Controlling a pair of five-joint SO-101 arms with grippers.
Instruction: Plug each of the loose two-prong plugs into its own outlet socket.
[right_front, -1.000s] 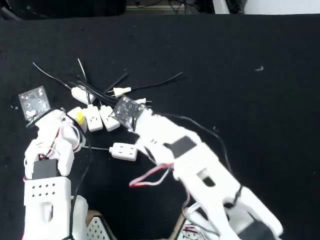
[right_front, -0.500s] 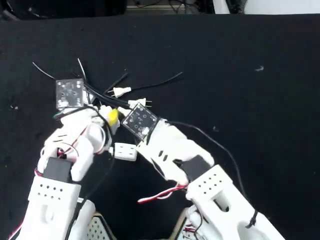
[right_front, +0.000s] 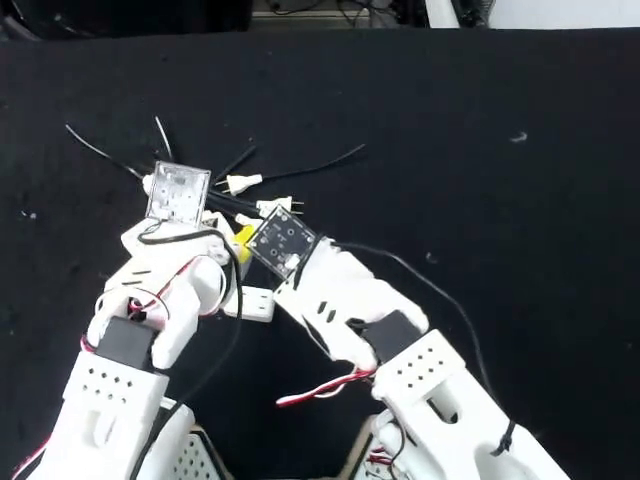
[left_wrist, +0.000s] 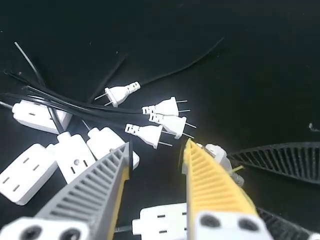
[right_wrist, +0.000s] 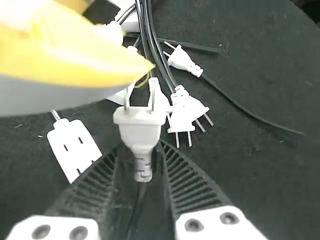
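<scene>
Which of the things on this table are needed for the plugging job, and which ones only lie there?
Job: held plug in right gripper; loose plugs; outlet sockets; black cords; open left gripper.
Lying about: pale fleck on black table.

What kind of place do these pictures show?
Probably a robotics test bench: two white robot arms over a black-covered table, with loose plugs and outlet sockets scattered on it.

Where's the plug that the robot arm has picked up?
In the right wrist view, the two-prong plug sits clamped in the right gripper, prongs outward, close to a yellow finger of the left gripper and loose plugs on the table.
</scene>
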